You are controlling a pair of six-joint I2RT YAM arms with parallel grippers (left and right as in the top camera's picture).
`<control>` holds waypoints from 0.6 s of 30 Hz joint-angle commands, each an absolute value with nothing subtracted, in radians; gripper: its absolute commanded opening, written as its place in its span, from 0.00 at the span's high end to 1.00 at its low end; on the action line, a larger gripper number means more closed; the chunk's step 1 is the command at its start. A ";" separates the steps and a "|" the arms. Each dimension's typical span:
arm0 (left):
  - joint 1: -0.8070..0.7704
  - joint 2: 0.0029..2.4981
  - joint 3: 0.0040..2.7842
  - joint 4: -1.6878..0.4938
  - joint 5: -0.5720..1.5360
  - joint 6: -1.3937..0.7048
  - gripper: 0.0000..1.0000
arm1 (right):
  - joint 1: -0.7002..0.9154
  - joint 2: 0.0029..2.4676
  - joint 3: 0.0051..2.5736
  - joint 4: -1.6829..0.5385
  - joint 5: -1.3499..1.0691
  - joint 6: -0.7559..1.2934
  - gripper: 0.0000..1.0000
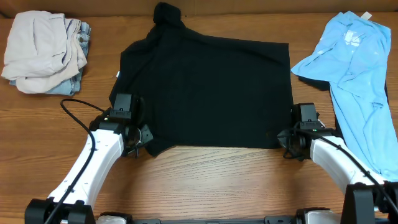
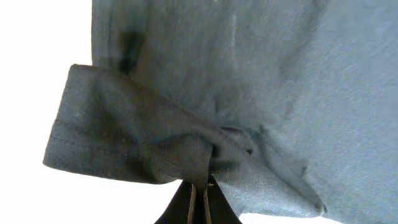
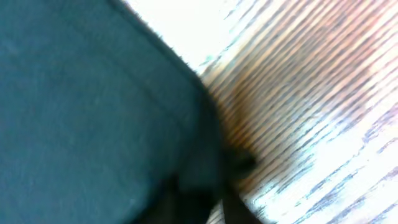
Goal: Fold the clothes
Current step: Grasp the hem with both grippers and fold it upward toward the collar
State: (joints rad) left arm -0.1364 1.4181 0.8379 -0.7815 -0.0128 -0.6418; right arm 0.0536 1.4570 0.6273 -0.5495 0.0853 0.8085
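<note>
T-shirt (image 1: 208,93), black, lies spread flat mid-table (image 1: 211,180); blue shirt (image 1: 357,74) crumpled to its right, beige-and-denim pile (image 1: 43,53) at far left. Left gripper (image 2: 200,186) at the T-shirt's near-left corner, fingers pressed together on a fold of hem. Right gripper (image 1: 284,137) at the near-right corner; wrist view blurred, cannot tell its grip

No text, brand or number can be read anywhere. A small white label (image 1: 117,76) pokes out at the left edge of the black T-shirt (image 1: 205,93), and a white tag (image 1: 366,15) tops the blue shirt (image 1: 354,81). Both are too small to read.
</note>
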 commanded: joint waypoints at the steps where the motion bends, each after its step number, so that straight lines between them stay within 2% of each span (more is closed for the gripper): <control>1: -0.120 1.417 0.946 -0.827 -0.043 -0.597 0.96 | 0.047 1.492 0.612 -0.612 0.066 0.813 0.96; 5: -0.093 1.417 1.182 -1.052 -0.071 -0.517 0.96 | 0.024 1.370 0.753 -0.868 0.061 0.739 0.96; 11: -0.094 1.417 1.359 -1.293 -0.093 -0.493 0.96 | 0.015 1.246 0.884 -1.159 -0.039 0.619 0.96; 15: -0.094 1.419 1.367 -1.345 -0.096 -0.467 0.96 | 0.015 1.230 0.884 -1.231 -0.051 0.615 0.96; 18: -0.094 1.419 1.363 -1.319 -0.113 -0.467 0.96 | 0.015 1.231 0.884 -1.200 -0.042 0.608 0.96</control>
